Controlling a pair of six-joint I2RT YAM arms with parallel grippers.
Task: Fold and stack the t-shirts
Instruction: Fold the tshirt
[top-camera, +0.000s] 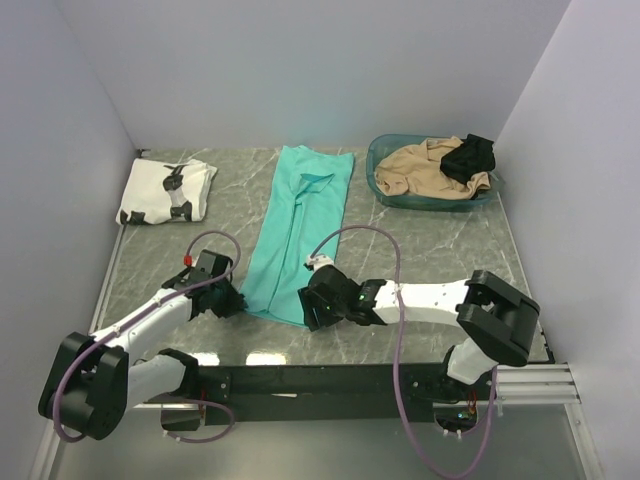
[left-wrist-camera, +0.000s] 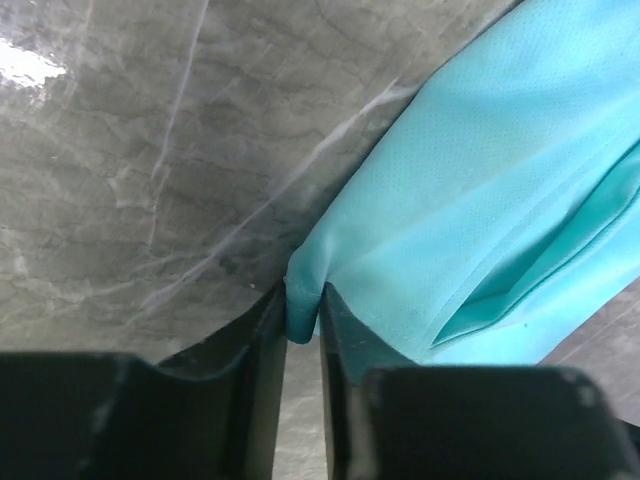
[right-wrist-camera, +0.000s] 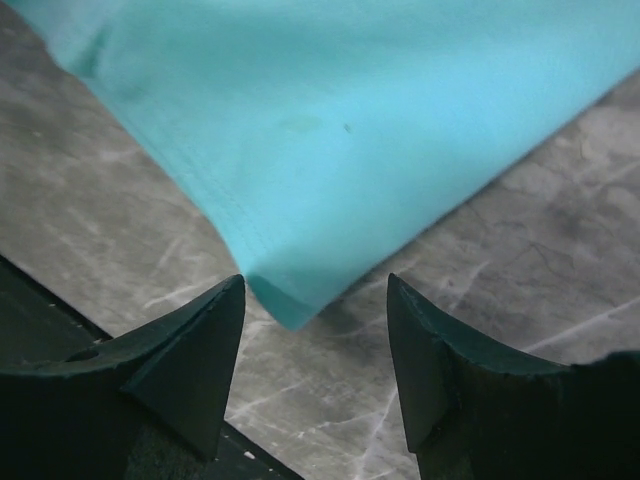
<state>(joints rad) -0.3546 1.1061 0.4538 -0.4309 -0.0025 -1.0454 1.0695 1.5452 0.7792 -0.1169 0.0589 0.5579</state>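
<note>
The teal t-shirt (top-camera: 298, 225) lies folded into a long strip down the middle of the table, collar end far. My left gripper (top-camera: 232, 300) is shut on its near left corner (left-wrist-camera: 303, 300), cloth pinched between the fingers. My right gripper (top-camera: 312, 312) is open at the near right corner (right-wrist-camera: 290, 300); the corner tip lies between the fingertips, untouched. The white t-shirt with black figures (top-camera: 166, 191) lies folded at the far left.
A teal basket (top-camera: 382, 160) at the far right holds a tan garment (top-camera: 425, 170) and a small black garment (top-camera: 470, 158). The table's near edge with a black rail (top-camera: 330, 378) runs just on the near side of both grippers. Grey walls enclose the table.
</note>
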